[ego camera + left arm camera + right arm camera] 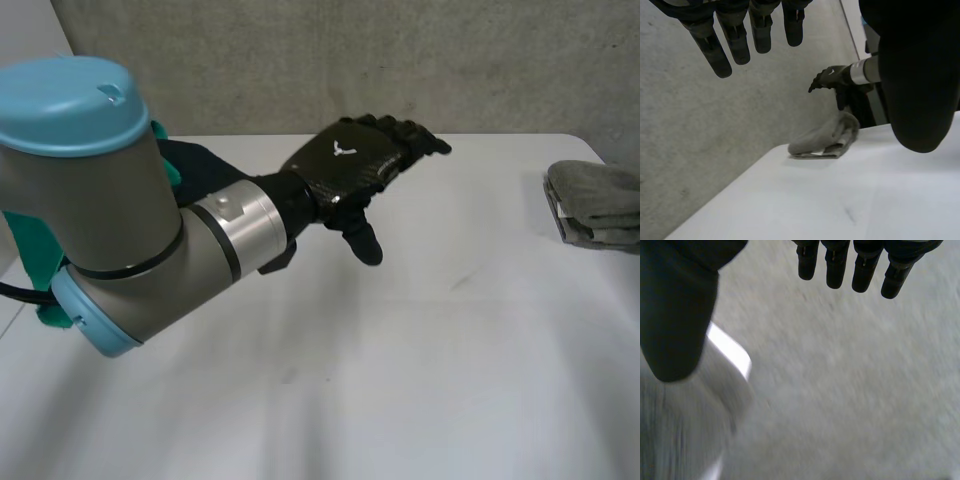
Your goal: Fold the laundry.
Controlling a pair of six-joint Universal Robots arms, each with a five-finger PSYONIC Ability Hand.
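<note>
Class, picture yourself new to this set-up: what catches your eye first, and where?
The left arm looms at the near left, its open left robot hand stretched over the white table. A folded grey cloth lies at the table's right edge, with the open right robot hand close by it.

Soft even light; med brightness

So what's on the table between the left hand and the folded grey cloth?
Nothing: the head view shows bare table between left hand and grey cloth.
</note>
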